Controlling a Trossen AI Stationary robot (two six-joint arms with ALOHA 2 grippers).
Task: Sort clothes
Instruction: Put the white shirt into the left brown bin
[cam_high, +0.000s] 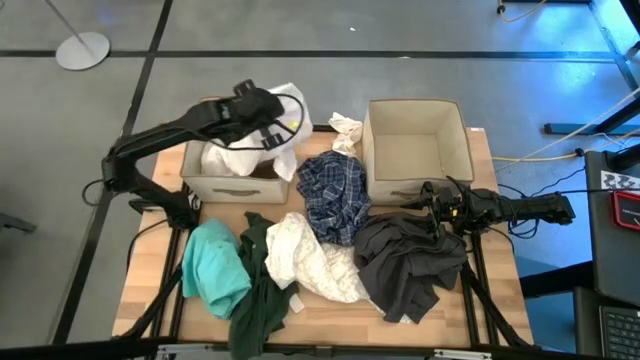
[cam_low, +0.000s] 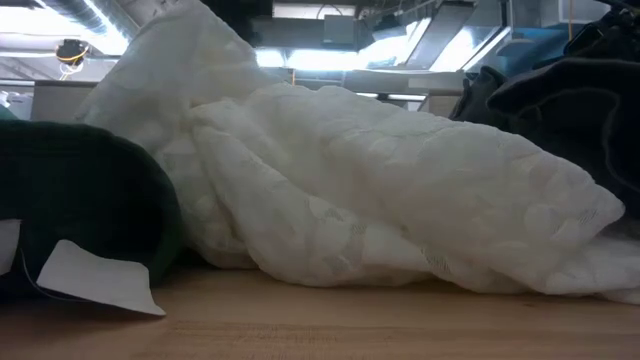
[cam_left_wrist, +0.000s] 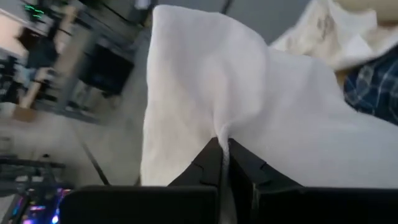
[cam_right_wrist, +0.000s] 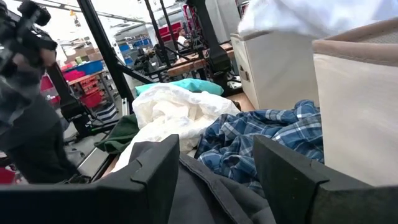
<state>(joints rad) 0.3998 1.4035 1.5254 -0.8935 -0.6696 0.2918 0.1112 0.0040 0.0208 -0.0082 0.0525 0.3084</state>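
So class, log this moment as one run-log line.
left tool: shut on white garment, over left box | right tool: open, over grey garment | right box: empty

garments: 7 (cam_high: 335, 195) | fabric boxes: 2 (cam_high: 415, 150) | arms: 2 (cam_high: 150, 145)

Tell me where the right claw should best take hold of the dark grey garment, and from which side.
Probably the raised folds at the top of the dark grey garment, straight down from above. The right claw hangs open at that edge, and the garment lies bunched in a heap, so a ridge gives more to pinch than its flat edges.
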